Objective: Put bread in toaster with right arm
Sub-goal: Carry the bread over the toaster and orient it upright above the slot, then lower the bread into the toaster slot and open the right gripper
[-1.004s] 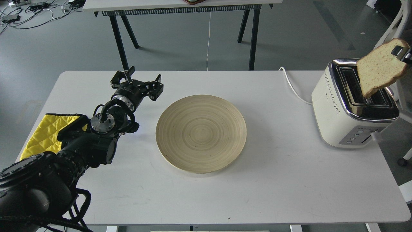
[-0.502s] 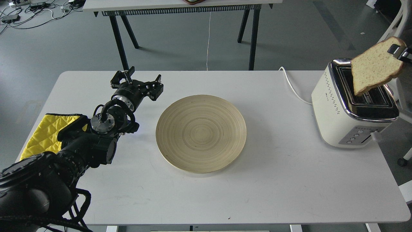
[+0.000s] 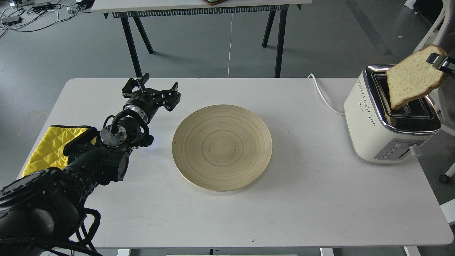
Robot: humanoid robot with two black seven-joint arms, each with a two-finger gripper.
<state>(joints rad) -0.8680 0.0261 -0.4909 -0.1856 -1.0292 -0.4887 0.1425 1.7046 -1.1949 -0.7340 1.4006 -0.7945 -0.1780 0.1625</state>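
- Bread (image 3: pixel 411 82) hangs tilted over the toaster (image 3: pixel 387 121), its lower corner at the slots.
- Right gripper (image 3: pixel 440 62) pinches the slice's top corner at the frame's right edge.
- Left gripper (image 3: pixel 151 89) hovers spread wide, holding nothing, beside the plate (image 3: pixel 222 147).

The left arm (image 3: pixel 89 156) reaches in from the near-left corner of the counter toward its far edge, its gripper (image 3: pixel 151 90) spread wide and empty above the surface. Only the fingertips of the right gripper (image 3: pixel 440 62) show at the right edge, pinched together.
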